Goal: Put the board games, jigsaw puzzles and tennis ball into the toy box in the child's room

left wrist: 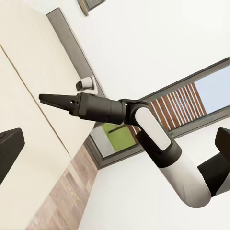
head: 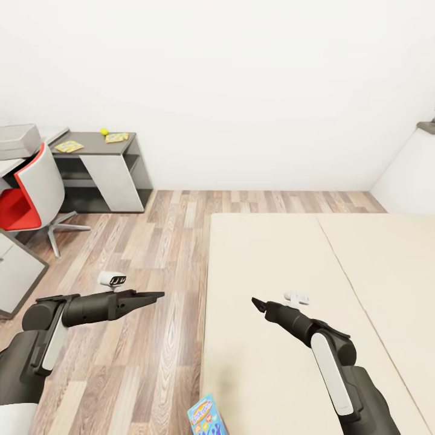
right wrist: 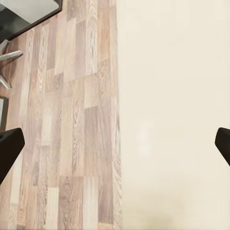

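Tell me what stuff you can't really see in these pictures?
- Board game: head view, cut off by the bottom edge of the picture, lying at the bed edge.
- Toy box: head view, cut off by the left edge.
- Jigsaw puzzles and tennis ball on the table: head view, too small for detail.

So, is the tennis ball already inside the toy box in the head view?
No, the tennis ball lies on the grey table near a jigsaw puzzle, not in any box.
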Available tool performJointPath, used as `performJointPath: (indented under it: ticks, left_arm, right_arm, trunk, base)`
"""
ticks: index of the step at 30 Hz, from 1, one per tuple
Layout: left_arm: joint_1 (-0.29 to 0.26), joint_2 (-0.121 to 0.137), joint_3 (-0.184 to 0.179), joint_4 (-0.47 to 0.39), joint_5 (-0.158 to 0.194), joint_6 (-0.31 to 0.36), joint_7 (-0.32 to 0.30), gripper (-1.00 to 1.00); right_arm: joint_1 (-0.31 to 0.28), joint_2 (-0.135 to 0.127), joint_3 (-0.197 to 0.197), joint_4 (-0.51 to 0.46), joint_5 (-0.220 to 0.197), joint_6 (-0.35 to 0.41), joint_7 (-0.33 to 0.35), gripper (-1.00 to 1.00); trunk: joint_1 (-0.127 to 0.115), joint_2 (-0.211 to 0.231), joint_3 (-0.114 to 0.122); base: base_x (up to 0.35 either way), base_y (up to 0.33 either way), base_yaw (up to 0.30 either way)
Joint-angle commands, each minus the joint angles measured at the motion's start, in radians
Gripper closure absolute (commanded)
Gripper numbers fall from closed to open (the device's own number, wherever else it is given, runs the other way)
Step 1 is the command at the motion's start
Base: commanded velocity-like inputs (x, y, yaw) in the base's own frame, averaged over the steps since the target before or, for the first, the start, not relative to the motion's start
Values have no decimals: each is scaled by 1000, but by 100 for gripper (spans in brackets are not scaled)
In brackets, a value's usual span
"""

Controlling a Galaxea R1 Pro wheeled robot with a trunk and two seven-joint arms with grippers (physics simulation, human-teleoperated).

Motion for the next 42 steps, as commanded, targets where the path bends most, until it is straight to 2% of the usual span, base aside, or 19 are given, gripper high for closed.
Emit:
performJointPath:
  ticks: [1,42]
  left_arm:
    - [-1,0,0,0,-1,11,-4,-100]
    - [-1,-1,1,-1,0,12,-4,-100]
  right_arm:
    - [-1,1,-1,-1,2,5,4,-100]
    - [-1,1,-1,0,3,5,2,-100]
  trunk:
    - [1,-2,0]
    - [1,-2,68]
  base:
    - [0,0,0]
    - [0,0,0]
